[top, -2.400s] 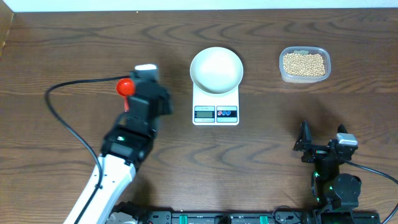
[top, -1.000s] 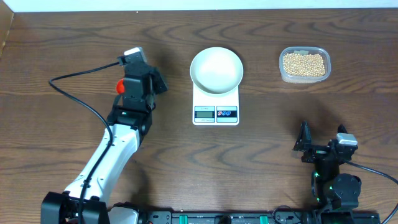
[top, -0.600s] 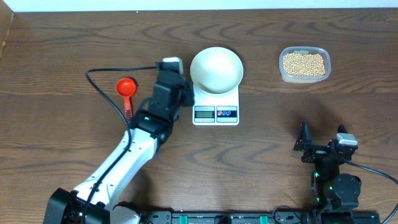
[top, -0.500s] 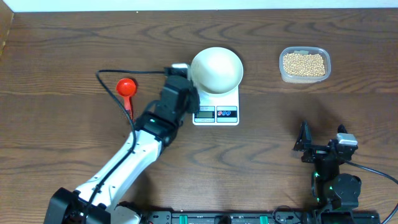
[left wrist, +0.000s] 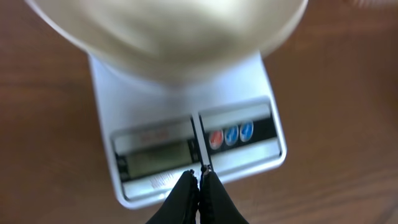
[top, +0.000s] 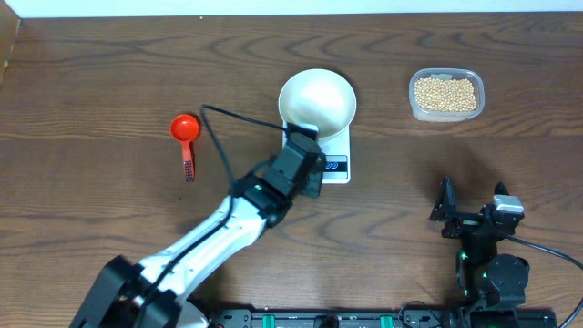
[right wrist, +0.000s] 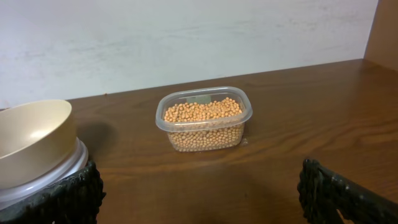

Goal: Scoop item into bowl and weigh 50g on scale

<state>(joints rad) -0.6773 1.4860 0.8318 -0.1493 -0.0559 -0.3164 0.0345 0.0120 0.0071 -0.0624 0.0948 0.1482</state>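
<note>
Overhead: the white bowl (top: 316,98) sits on the scale (top: 338,143) at the middle of the bench (top: 100,64). The beans (top: 444,94) fill a clear tub (top: 445,117) to the right, and a red scoop (top: 185,128) lies to the left.

Left wrist: the left jaws are pinched together, empty (tips over the scale's front edge).

Right wrist: the right jaws are spread wide, facing the tub.

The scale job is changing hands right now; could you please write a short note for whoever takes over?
Left gripper: shut, empty, tips above the scale front, between display and buttons.
Right gripper: open, empty, parked at the near right.
Bowl sits empty on the scale; beans in the clear tub, far right; red scoop lies left of the scale.
Done: bowl placed. To do: pick up scoop, scoop beans, weigh 50g.
</note>
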